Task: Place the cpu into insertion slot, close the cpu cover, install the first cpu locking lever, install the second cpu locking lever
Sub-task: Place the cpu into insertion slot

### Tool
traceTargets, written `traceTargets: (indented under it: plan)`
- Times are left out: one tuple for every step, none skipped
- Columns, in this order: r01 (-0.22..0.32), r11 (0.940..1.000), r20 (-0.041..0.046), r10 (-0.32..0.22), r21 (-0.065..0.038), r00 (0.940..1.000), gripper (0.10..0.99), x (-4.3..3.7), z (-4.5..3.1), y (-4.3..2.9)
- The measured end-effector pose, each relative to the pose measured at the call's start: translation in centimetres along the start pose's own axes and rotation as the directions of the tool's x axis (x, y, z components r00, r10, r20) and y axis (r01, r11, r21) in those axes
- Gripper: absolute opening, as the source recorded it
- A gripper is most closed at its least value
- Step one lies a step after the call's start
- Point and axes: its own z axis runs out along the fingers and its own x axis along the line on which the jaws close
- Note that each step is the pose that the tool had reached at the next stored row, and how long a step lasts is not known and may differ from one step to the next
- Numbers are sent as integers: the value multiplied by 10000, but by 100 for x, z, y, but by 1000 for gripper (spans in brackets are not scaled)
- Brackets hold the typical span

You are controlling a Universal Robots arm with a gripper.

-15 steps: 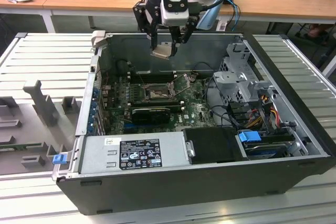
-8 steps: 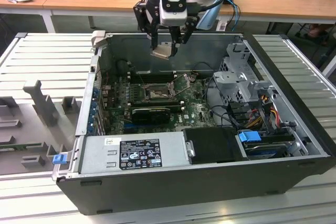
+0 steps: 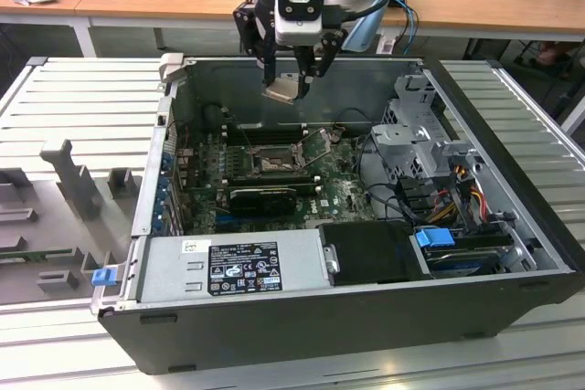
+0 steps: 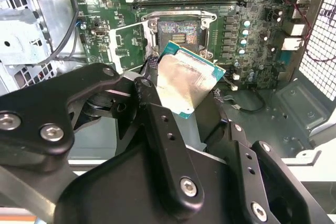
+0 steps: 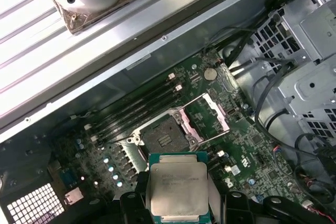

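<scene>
Exterior view: I see the cpu [image 3: 281, 90] hanging above the open case [image 3: 366, 326], about level with its far rim and well clear of the board [image 3: 338, 194].
Cpu: a flat silvery square with a green edge, pinched by two opposite sides. It looks slightly tilted, with one corner lower.
Gripper [image 3: 291, 81]: clamped on the cpu, fingers pointing down into the case.
Slot [image 3: 272, 164]: empty, its dark centre showing, on the board below the cpu. It sits lower in the exterior view and a touch toward the exterior view's left.
Key relation: in the first wrist view the slot shows just past the cpu's free edge, apart from it. I judge the chip is high over the slot and not quite plumb over it. In the second wrist view its edges look turned against the slot's edges.
Cover [image 5: 218, 114]: swung open, standing beside the slot on the drive cage [image 3: 416, 134] side, so nothing lies over the slot.
Memory slots [image 3: 260, 134]: long and black, just beside the slot toward the case's far wall.
Progress: by my reading this is the first step, with the cpu carried but not seated and the cover not closed.
</scene>
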Motion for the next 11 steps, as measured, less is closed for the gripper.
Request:
traceTargets:
  plan:
    - [-34, 10000, 3, 34, -1, 10000, 529, 0, 0, 0]
    - [-79, 10000, 7, 79, -2, 10000, 529, 0, 0, 0]
    - [-127, 9999, 11, 127, -3, 9999, 529, 0, 1, 0]
    - [-172, 9999, 15, 172, -4, 9999, 529, 0, 1, 0]
    - [-247, 9997, 21, 247, -6, 9997, 529, 0, 2, 0]
    - [-321, 9995, 28, 321, -7, 9995, 529, 0, 3, 0]
    - [-463, 9989, 40, 463, -10, 9989, 529, 0, 4, 0]
    - [-583, 9983, 50, 583, -13, 9983, 529, 0, 5, 0]
    - [-764, 9971, 65, 765, -18, 9971, 529, 0, 8, -1]
    - [-895, 9960, 76, 895, -21, 9960, 529, 0, 9, -1]
    - [-1110, 9938, 94, 1110, -26, 9938, 529, 0, 11, -1]
